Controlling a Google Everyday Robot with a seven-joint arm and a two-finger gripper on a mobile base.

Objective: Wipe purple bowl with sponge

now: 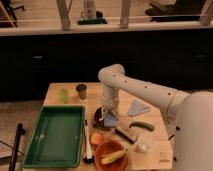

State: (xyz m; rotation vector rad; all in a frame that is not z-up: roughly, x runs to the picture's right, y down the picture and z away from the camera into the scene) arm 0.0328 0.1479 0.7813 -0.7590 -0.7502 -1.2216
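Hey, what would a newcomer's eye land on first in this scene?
The big white arm reaching in from the right grabs the eye first. Its gripper is down over the purple bowl in the middle, with the blue sponge right at it. Next comes the bright green tray on the left, then the orange bowl at the front edge.

We see a wooden table (pixel 52 95) near centre, a dark low wall (pixel 45 62) behind it, a pale ledge (pixel 40 30) above, window posts (pixel 63 14) far back, and grey floor (pixel 20 112) left.
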